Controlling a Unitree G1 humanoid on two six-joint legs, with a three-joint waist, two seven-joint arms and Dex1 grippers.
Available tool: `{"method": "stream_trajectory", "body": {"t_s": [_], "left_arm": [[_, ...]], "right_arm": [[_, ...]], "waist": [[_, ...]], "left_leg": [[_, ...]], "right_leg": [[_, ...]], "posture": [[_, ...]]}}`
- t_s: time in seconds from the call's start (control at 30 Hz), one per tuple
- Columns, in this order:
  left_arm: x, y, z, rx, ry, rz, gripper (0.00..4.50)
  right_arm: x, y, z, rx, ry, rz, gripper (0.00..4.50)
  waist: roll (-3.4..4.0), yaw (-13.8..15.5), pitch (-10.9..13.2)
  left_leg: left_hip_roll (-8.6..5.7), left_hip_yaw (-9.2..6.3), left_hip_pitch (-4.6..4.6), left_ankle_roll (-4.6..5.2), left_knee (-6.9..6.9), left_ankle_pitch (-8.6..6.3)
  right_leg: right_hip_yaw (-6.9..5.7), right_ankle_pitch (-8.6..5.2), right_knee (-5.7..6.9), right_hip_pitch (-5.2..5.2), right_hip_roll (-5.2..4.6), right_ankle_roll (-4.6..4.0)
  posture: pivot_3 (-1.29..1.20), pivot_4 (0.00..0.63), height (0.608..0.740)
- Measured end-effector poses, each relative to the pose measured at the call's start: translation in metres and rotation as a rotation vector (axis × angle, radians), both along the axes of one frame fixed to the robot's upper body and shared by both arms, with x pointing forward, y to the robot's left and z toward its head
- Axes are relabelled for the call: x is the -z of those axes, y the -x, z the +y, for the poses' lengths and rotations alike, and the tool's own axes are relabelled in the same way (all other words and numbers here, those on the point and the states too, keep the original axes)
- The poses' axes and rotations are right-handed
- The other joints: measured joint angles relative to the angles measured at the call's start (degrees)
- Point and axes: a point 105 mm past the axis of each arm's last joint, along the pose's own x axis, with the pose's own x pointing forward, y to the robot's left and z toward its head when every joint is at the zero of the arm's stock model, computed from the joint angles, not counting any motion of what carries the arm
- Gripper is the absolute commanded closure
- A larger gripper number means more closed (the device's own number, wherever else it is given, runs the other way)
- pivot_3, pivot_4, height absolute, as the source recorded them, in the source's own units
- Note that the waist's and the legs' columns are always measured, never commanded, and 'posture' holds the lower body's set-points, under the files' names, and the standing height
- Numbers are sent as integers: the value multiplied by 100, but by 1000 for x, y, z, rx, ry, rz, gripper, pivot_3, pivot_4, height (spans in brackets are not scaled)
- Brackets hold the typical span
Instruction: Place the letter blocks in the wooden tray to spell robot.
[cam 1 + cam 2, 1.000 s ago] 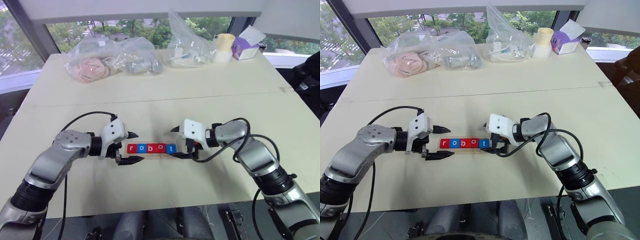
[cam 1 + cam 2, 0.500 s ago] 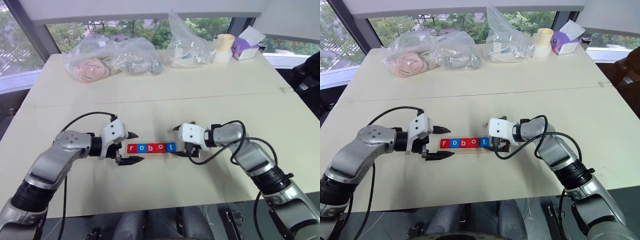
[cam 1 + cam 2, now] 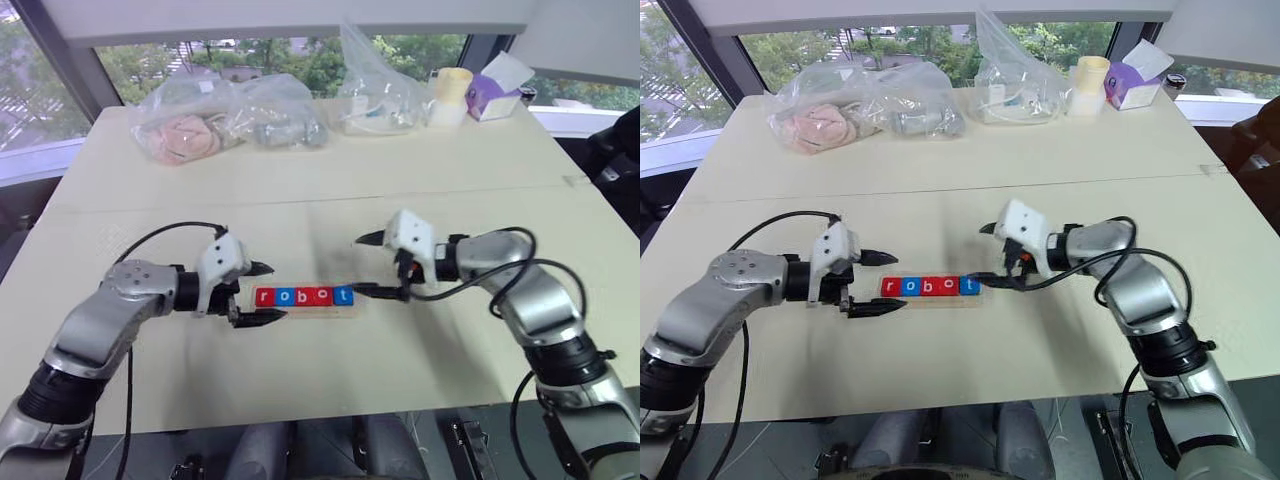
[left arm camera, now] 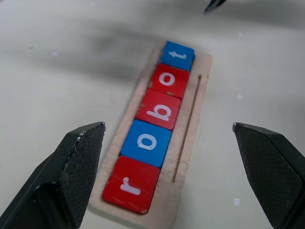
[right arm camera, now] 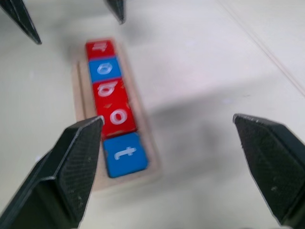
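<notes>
The five letter blocks (image 3: 303, 296) sit side by side in the wooden tray (image 4: 192, 125), in the middle of the table (image 3: 330, 190) right in front of me. They read r, o, b, o, t from my left: red, blue, red, red, blue. The row fills the tray end to end, so I judge the word is spelled and nothing is left to place.

The blocks look like small, flat, hard tiles, light enough that a careless nudge would slide one out of line. Their faces look smooth, so I would not trust a pinch from above; if one needed straightening I would take it by two opposite edges, or simply push on one edge. The tray is thin pale wood, stiff and light too, and would probably skate on the tabletop if I bumped its end.

My left gripper (image 3: 257, 294) hovers just beside the r end of the tray, fingers spread wide, holding nothing and, as far as I can tell, touching nothing. My right gripper (image 3: 376, 265) is near the t end, its fingers (image 5: 66, 174) also spread wide and empty; its lower tip comes close to the tray's end, but I cannot tell if it touches.

At the far edge of the table, well apart from my work, lie some clear plastic bags (image 3: 225, 118), a pale cup (image 3: 448, 95) and a tissue box (image 3: 494, 92).
</notes>
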Motion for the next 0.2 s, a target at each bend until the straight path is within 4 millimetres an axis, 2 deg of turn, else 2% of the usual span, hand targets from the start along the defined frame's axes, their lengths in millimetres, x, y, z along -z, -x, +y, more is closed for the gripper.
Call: {"method": "stream_trajectory", "body": {"t_s": [0.07, 0.13, 0.2], "left_arm": [[-1, 6, 11, -43, 32, 49, 0], [4, 14, 27, -102, 27, 104, 0], [5, 17, 36, -146, 26, 125, 0]], "right_arm": [[-3, 16, -17, 39, -59, 93, 20], [5, 36, -37, 86, -71, 207, 20], [10, 45, -44, 111, -76, 268, 20]], "waist": [[0, 13, 0], [0, 13, 0], [1, 4, 1]], "left_leg": [[0, -3, -3, 4, -4, -3], [0, -1, -5, 7, -7, -5], [2, 2, -4, 7, -4, -5]], "right_leg": [[-1, 0, -3, -1, -3, 1], [0, -3, -5, -3, -8, -3], [1, -10, -6, -3, -10, -15]], "posture": [[0, 150, 740], [0, 150, 740], [0, 150, 740]]}}
